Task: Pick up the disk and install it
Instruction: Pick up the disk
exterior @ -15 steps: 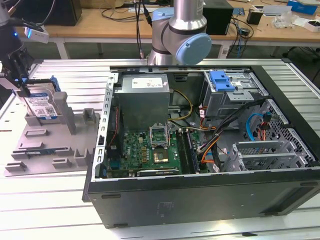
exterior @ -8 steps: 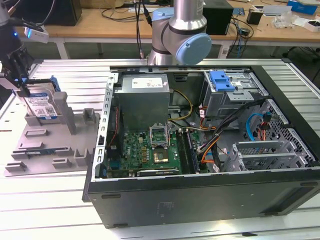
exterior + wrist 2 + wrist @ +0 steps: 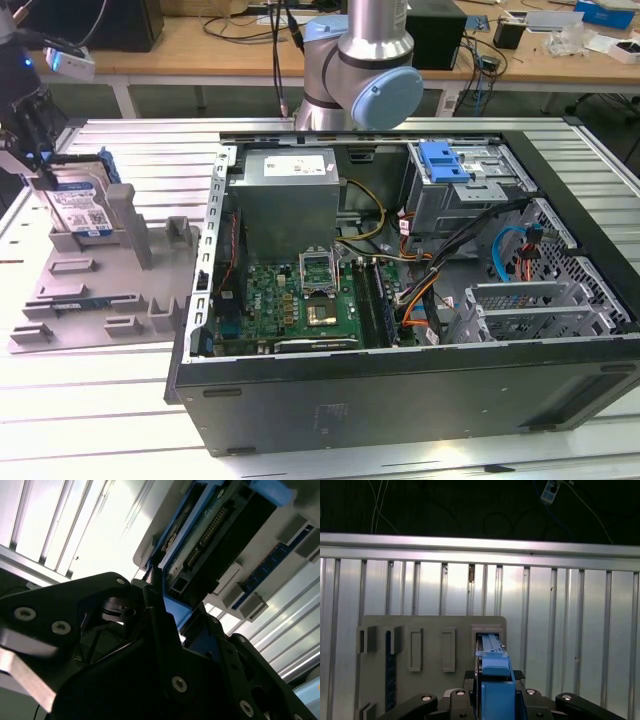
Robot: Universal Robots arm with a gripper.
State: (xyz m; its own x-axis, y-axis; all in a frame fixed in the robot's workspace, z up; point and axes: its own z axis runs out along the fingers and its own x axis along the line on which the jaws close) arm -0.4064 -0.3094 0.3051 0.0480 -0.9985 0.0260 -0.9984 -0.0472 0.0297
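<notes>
At the exterior view's ten o'clock, the pincer (image 3: pixel 40 172) is letting go of the blue-framed disk (image 3: pixel 85 208), which stands on edge in a grey fixture tray (image 3: pixel 100 290) on the slatted counter (image 3: pixel 100 430). The open computer case (image 3: pixel 400 395) sits at the tray's three o'clock.

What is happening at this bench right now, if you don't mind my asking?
The robot arm's gripper is at the exterior view's left and is letting go of the blue frame of the disk. The disk stands on edge in a slot of the grey holder tray and is not yet lifted clear. The open computer case lies beside the tray, toward the exterior view's right, and the disk is not yet installed in it.
</notes>
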